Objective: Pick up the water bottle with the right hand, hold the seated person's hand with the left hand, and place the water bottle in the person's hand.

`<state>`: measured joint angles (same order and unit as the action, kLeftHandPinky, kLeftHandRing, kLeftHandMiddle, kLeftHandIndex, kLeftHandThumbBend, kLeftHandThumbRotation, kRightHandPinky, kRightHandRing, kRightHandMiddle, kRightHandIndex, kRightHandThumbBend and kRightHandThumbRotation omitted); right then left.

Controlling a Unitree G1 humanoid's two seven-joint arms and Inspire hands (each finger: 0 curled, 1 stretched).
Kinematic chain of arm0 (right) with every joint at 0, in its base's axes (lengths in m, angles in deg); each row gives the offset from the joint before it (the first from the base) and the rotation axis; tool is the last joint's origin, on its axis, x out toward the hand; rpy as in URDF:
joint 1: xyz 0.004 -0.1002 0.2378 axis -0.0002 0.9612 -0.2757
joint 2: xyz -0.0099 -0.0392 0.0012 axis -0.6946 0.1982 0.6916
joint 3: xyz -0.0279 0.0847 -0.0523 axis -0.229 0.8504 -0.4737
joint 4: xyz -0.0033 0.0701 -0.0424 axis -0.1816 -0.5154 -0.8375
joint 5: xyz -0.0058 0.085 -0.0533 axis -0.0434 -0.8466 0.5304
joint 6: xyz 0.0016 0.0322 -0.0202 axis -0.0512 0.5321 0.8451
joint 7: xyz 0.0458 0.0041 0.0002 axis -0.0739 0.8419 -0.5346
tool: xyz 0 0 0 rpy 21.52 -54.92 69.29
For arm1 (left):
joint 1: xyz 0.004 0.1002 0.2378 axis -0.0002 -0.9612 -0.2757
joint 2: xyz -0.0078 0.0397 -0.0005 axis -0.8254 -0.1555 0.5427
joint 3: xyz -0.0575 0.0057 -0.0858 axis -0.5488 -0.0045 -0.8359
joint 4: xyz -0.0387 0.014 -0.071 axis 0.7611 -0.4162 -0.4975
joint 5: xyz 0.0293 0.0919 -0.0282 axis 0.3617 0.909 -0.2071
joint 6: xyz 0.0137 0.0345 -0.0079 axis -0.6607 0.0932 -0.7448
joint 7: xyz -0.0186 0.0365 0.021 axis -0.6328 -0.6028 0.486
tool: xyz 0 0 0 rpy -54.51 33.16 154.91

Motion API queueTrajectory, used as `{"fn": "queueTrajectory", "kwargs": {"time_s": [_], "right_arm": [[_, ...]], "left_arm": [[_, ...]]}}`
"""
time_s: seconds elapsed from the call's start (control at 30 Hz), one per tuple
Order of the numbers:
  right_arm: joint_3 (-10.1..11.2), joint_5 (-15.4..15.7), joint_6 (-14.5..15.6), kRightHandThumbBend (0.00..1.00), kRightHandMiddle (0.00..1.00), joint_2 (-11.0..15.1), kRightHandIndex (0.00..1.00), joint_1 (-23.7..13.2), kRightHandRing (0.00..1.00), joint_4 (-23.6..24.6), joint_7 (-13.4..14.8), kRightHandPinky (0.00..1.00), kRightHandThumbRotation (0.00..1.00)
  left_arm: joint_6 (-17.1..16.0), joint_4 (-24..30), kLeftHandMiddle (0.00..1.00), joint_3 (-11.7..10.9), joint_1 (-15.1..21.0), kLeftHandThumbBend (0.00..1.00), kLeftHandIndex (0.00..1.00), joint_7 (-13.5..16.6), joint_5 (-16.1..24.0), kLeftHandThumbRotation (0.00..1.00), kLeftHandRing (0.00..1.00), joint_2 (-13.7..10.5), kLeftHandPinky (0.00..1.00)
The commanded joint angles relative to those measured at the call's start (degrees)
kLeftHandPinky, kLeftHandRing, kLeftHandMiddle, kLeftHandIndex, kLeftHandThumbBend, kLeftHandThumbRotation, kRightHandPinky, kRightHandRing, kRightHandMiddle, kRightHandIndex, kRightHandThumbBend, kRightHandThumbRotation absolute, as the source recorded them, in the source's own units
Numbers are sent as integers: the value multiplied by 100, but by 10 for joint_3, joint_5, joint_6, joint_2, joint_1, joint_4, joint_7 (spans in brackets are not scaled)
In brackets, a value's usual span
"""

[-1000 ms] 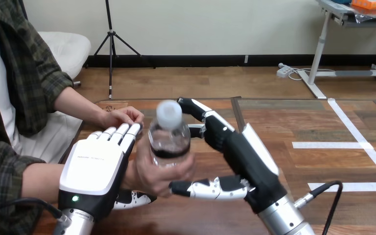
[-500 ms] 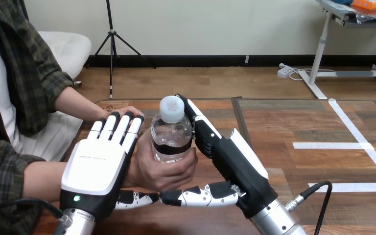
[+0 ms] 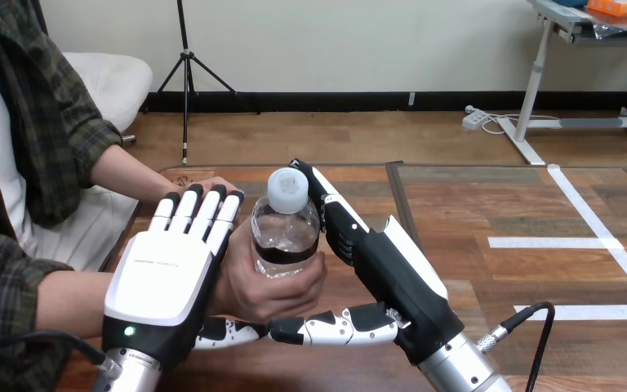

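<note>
A clear water bottle [image 3: 286, 233] with a white cap stands upright in the person's hand [image 3: 265, 290], whose fingers wrap round its lower half. My left hand [image 3: 163, 282] lies against the back of that hand with its fingers straight, pointing up. Its thumb [image 3: 229, 332] reaches under the person's hand. My right hand [image 3: 392, 269] is open just right of the bottle. Its fingers [image 3: 331, 208] stretch along the bottle's right side, and I cannot tell if they touch. Its thumb [image 3: 318, 328] lies below the person's hand.
The person's other hand [image 3: 204, 186] rests on the wooden table [image 3: 457, 212] behind my left fingertips. Their forearm [image 3: 65, 298] comes in from the left. White tape lines mark the table at the right.
My left fingers have straightened and risen. My right hand has moved left, closer to the bottle, and its thumb has slid under the person's hand. The bottle stays in the person's grasp.
</note>
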<state>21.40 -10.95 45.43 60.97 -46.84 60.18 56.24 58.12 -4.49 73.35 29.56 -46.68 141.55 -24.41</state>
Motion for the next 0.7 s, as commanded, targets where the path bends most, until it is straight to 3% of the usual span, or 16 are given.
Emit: {"fn": "queueTrajectory", "kwargs": {"time_s": [0.0,0.03,0.13,0.27,0.37,0.5,0.67], "right_arm": [[8,-4,-5,81,100,1,100,-19,100,30,8,96,23],[9,-4,-5,81,100,1,100,-19,100,30,8,96,23],[10,-3,-7,81,100,0,100,-17,100,30,12,96,23],[12,-3,-10,80,100,0,100,-14,100,30,15,96,23],[12,-3,-9,80,100,1,100,-11,100,33,16,96,23],[15,-6,-11,80,100,-1,100,-6,100,34,21,96,23],[18,-10,-15,80,100,-5,100,-1,99,32,24,95,22]], "left_arm": [[-27,9,100,-11,22,99,100,19,-27,46,100,-7,100],[-31,8,100,-11,22,99,100,20,-31,46,100,-7,100],[-85,-6,100,-16,24,97,100,34,-81,47,100,-6,100],[-181,-41,100,-22,31,93,100,64,-152,46,100,-1,100],[-217,-53,100,-24,32,89,100,71,-175,45,100,1,100],[-328,-100,100,-28,36,83,100,96,-251,48,100,31,100],[-418,-151,100,-26,48,68,100,133,-282,59,99,63,94]]}}
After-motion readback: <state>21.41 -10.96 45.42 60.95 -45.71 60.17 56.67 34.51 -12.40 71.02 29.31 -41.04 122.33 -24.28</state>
